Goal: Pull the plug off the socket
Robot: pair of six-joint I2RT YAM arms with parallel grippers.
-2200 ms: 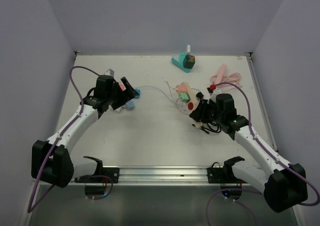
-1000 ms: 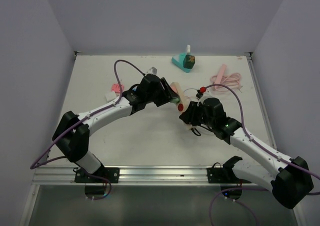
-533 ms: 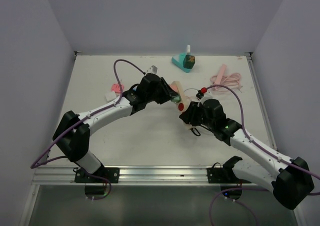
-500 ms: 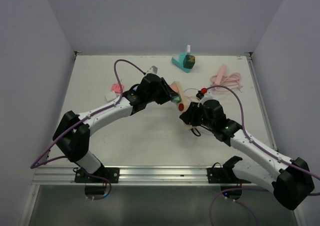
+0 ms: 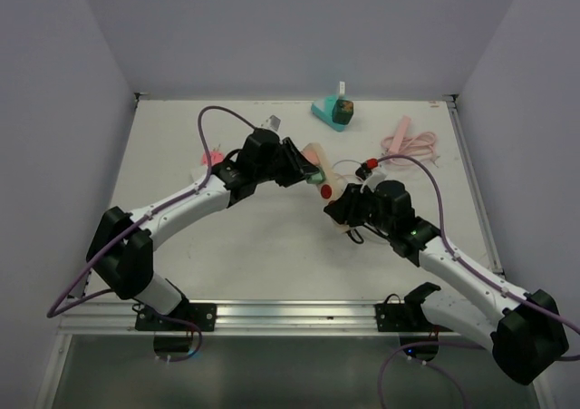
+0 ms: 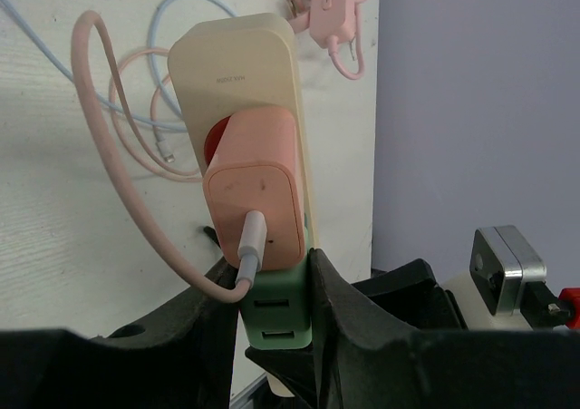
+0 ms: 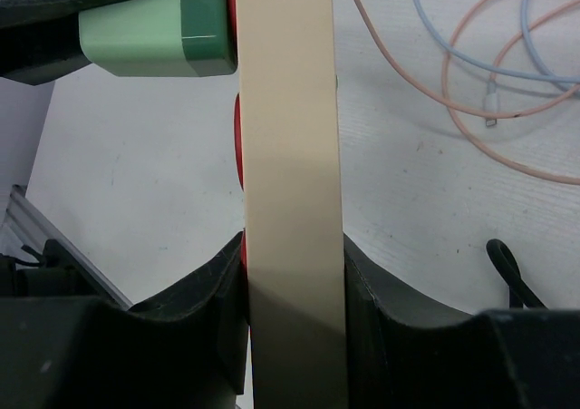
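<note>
**Desk:** How far along is the pull?

**Photographer:** Not begun, by the look of it. The left gripper (image 6: 272, 289) is clamped on the green plug (image 6: 276, 323), which sits flush against the power strip (image 7: 288, 110). The right gripper (image 7: 292, 266) is closed around the strip's broad faces, bracing it. The parting itself is what's left.

**Desk:** And the hardware?

**Photographer:** Smooth, hard plastic throughout. The strip is a long cream bar with rounded ends, the plug a boxy matte block. Just beyond the left fingertips sits a rounded pink plug (image 6: 254, 200), trailing a thin, limp pink cord (image 6: 80, 73).
</note>
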